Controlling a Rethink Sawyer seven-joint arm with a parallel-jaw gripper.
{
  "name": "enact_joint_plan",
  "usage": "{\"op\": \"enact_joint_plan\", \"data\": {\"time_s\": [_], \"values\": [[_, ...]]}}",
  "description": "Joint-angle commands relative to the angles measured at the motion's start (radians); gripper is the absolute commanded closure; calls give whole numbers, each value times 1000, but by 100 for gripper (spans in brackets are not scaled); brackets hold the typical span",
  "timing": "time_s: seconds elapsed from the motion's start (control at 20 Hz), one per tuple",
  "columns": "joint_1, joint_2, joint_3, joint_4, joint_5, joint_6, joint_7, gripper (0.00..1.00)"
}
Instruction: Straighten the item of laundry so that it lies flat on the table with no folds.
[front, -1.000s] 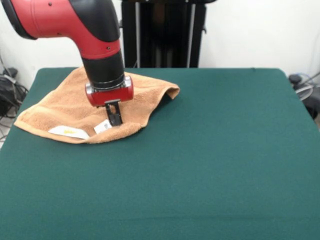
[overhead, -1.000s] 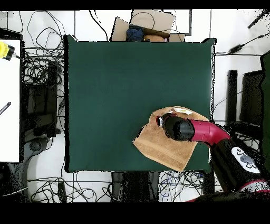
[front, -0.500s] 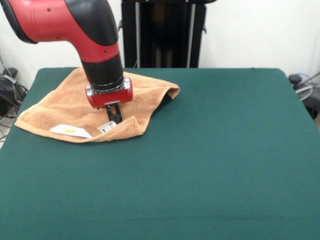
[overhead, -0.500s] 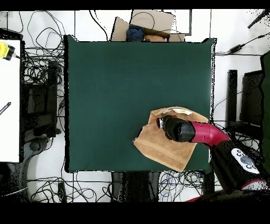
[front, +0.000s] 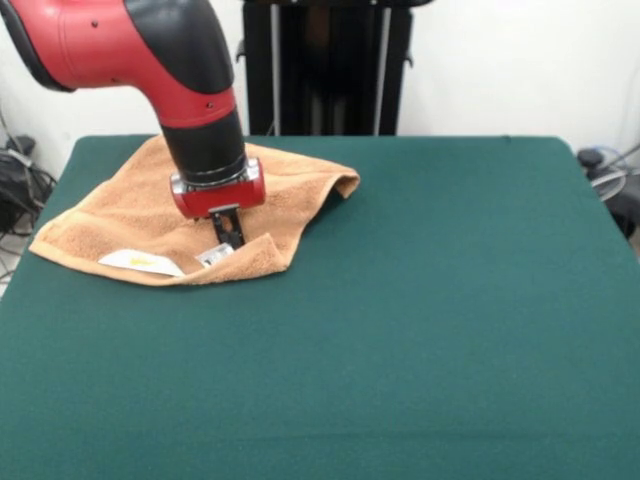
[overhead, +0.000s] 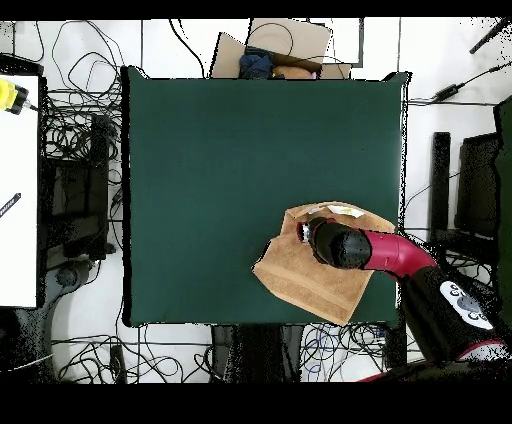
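Look at the bench (front: 420, 330): its near part is bare green. Farther back, by your left corner in the front view, lies the towel (front: 120, 215), rumpled, with 2 white labels (front: 140, 263) showing. The pincer (front: 228, 238) points down at its near edge, clenched on a towel fold.

- The arm (front: 150, 50) has a glossy red shell with a broad black band across its elbow; small dark screw dots sit at about 5 o'clock on the red bend.
- Below the bend comes a black cylindrical wrist (front: 208, 145).
- A red collar (front: 217, 193) with a thin silver rim closes the wrist.
- The gripper (front: 230, 237) is black, narrow and slim.
- From overhead, a black link (overhead: 455, 310) at 4 o'clock carries a white oval marking.
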Motion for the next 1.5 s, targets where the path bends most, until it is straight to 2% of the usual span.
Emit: {"op": "enact_joint_plan", "data": {"time_s": [0.05,0.25,0.4,1.1,1.5], "values": [[85,120,64,-18,-12,-77,72,100],[148,62,29,9,26,-91,168,100],[169,43,33,3,32,-87,167,100],[305,67,18,-155,83,-63,153,100],[369,63,-16,-198,121,-64,194,100]]}}
